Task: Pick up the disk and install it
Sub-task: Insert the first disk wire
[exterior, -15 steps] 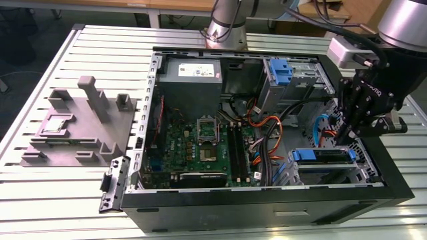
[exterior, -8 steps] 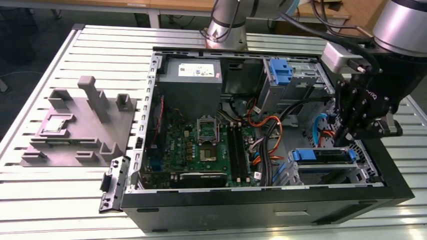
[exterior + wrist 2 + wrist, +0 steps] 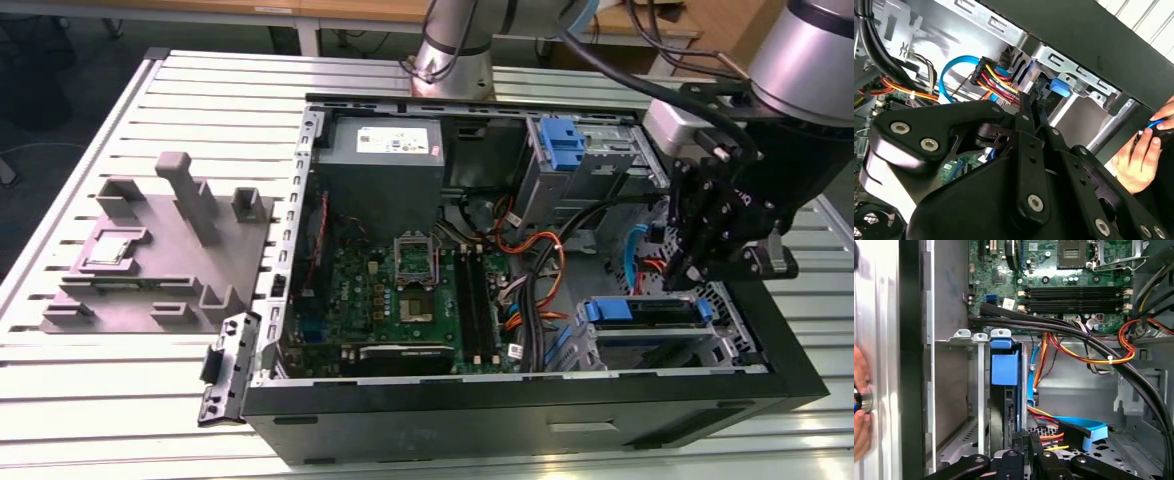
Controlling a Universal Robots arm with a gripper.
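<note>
Silver robot arm with black gripper

The round silver arm tube (image 3: 814,50) carries black cables (image 3: 641,70); black linkage gripper (image 3: 1026,112) has silver screws (image 3: 1035,201).

An open black computer case (image 3: 534,415) lies on a slatted white metal table (image 3: 107,390). A grey moulded plastic fixture (image 3: 154,250) sits to the exterior view's left of it.

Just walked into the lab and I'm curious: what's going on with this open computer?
A robot arm has its gripper lowered inside the open computer case, at the drive cage in a corner. In the first wrist view the fingers are closed together at the edge of the disk, which stands in its slot in the cage. A person's hand holds something small outside the case.
</note>
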